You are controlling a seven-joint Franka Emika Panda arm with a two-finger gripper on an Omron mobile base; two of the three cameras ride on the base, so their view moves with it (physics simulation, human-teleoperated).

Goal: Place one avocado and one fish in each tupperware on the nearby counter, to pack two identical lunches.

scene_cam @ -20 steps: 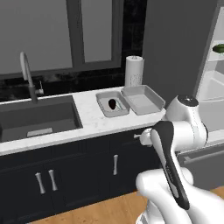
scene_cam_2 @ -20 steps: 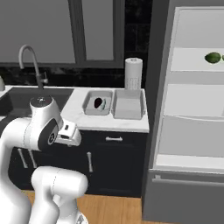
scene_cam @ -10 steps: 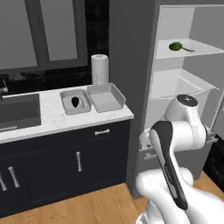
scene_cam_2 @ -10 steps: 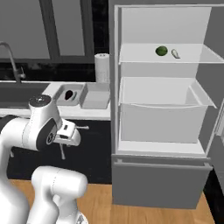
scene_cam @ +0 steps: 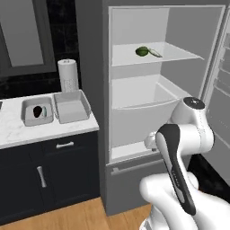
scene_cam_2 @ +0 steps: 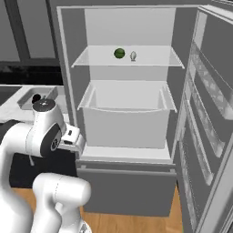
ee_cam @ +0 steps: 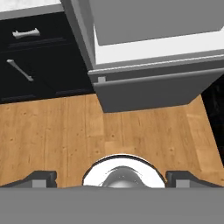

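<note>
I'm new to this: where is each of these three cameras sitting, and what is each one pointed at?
Left base view: behind the arm's left, facing the open fridge and counter; arm at lower right.
Right base view: behind its right, facing the fridge; arm at lower left.
Hand view: on the hand, looking down at the floor; open gripper at bottom.
Both base views share the avocado shelf.

Fridge (scene_cam_2: 68,68) stands open, shelf (scene_cam_2: 150,59) front unobstructed; avocado (scene_cam_2: 119,53) and fish (scene_cam_2: 133,56) near its back. Door (scene_cam_2: 207,104) walls the right side, drawer (scene_cam_2: 125,113) juts below.
</note>
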